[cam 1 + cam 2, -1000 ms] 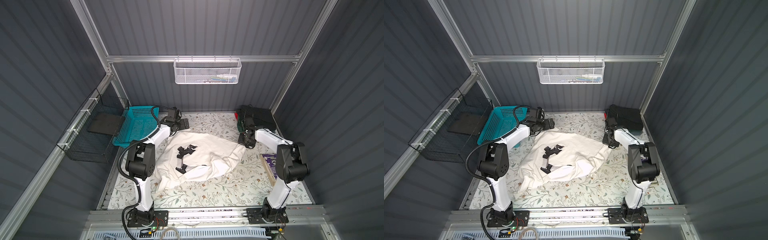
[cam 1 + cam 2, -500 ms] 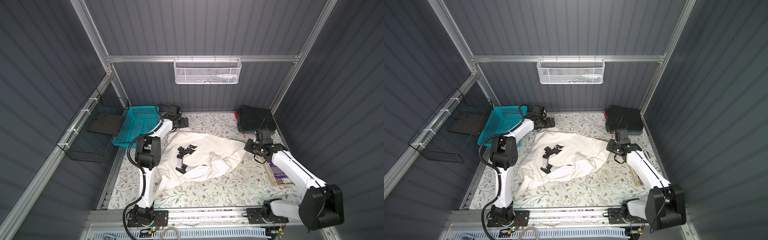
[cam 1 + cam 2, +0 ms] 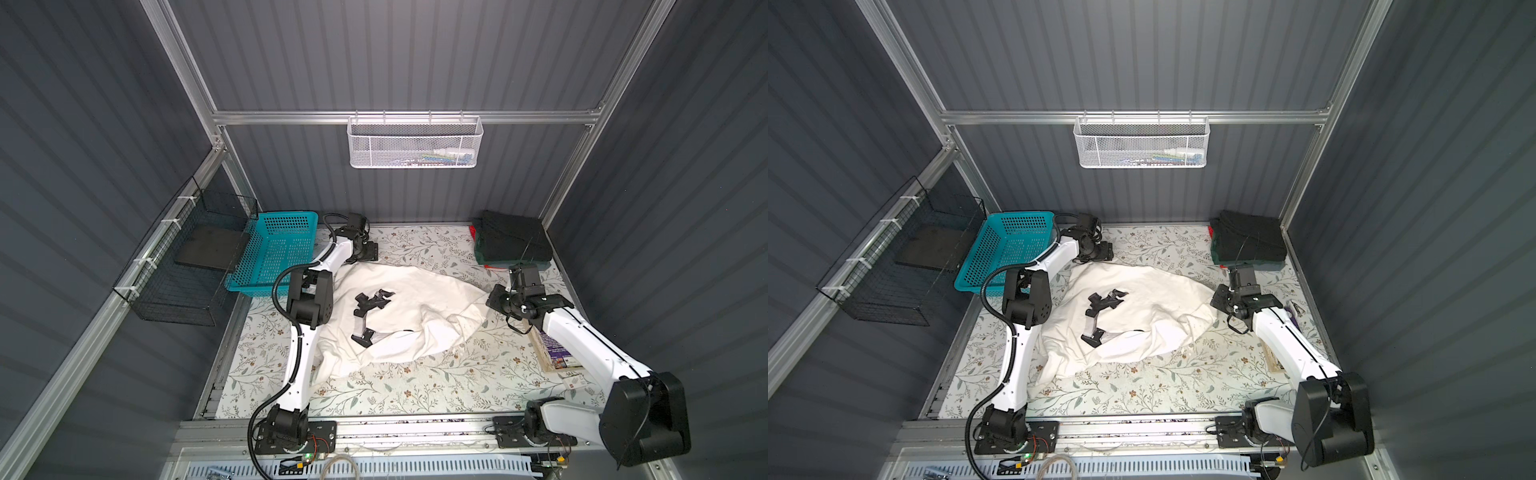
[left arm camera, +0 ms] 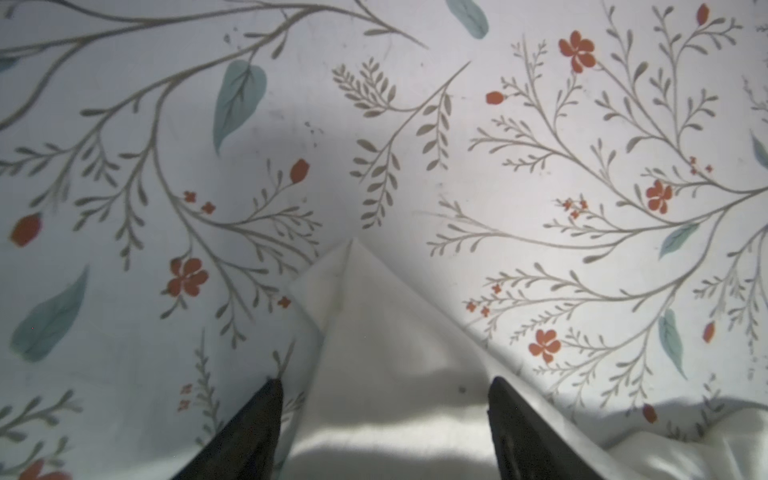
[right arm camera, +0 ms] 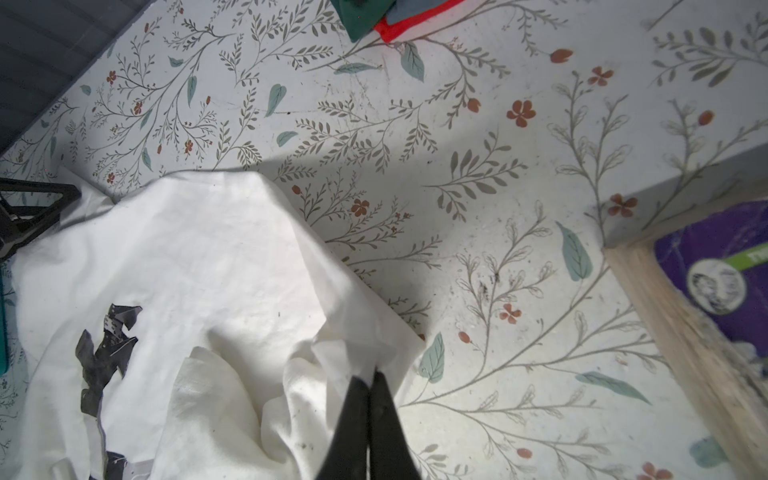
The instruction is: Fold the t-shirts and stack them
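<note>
Your left hand (image 4: 382, 384), jaws apart, straddles a corner of the white shirt (image 3: 419, 299); your right hand (image 5: 370, 376) pinches the opposite edge, so the shirt lies between them.

— What closes the cell in?
— Dark grey ribbed wall panels (image 3: 415, 54) on three sides, set in a pale aluminium frame (image 3: 291, 117).
— Anything hung on them?
— A white mesh basket (image 3: 374, 149) on the back rail, and a black wire basket (image 3: 183, 291) on the left wall.
— And underneath?
— A floral table covering (image 3: 415, 390) in soft light, with a teal plastic basket (image 3: 286, 216) at its back left corner.
</note>
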`<control>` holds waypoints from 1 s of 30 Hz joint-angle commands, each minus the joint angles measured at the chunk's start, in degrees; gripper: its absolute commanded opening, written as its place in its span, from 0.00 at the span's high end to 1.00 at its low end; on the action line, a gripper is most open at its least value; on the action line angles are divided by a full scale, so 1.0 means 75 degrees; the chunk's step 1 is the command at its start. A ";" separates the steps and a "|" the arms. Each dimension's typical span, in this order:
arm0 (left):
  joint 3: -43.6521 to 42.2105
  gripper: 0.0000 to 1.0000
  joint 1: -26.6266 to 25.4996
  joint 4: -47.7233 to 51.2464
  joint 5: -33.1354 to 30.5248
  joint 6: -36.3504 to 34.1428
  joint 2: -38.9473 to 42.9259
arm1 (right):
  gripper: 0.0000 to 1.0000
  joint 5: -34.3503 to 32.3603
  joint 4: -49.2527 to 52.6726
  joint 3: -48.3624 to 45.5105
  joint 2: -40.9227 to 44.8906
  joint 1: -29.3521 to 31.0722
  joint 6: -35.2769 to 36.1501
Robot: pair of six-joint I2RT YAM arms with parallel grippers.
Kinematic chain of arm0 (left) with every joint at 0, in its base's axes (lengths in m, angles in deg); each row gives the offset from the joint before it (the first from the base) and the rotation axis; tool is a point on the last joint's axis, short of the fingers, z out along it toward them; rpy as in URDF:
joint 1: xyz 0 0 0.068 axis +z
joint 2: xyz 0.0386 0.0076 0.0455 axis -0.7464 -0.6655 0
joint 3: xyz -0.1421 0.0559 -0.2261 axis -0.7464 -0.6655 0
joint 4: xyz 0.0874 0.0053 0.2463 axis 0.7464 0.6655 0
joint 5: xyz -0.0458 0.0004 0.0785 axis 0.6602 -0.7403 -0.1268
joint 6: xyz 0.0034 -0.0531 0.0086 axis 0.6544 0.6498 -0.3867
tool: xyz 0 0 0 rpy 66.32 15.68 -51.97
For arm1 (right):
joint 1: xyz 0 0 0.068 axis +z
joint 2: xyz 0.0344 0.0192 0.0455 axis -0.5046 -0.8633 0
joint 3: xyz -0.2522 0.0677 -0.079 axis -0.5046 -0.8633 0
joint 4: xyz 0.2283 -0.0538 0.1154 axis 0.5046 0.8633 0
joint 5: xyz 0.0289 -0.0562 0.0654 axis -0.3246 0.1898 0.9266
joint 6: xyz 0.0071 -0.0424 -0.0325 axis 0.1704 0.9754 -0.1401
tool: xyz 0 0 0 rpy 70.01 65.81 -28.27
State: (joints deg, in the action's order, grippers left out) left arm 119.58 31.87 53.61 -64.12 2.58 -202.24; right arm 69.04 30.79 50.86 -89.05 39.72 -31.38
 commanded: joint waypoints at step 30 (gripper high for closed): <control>-0.1700 1.00 0.0039 -0.1809 -0.1328 -0.0355 0.4043 | 1.00 0.0062 0.0380 0.4020 -0.1277 -0.0331 0.1748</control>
State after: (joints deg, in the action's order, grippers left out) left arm 108.56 31.87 46.58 -68.95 0.07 -181.30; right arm 69.34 33.94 78.16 -98.91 38.36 -21.52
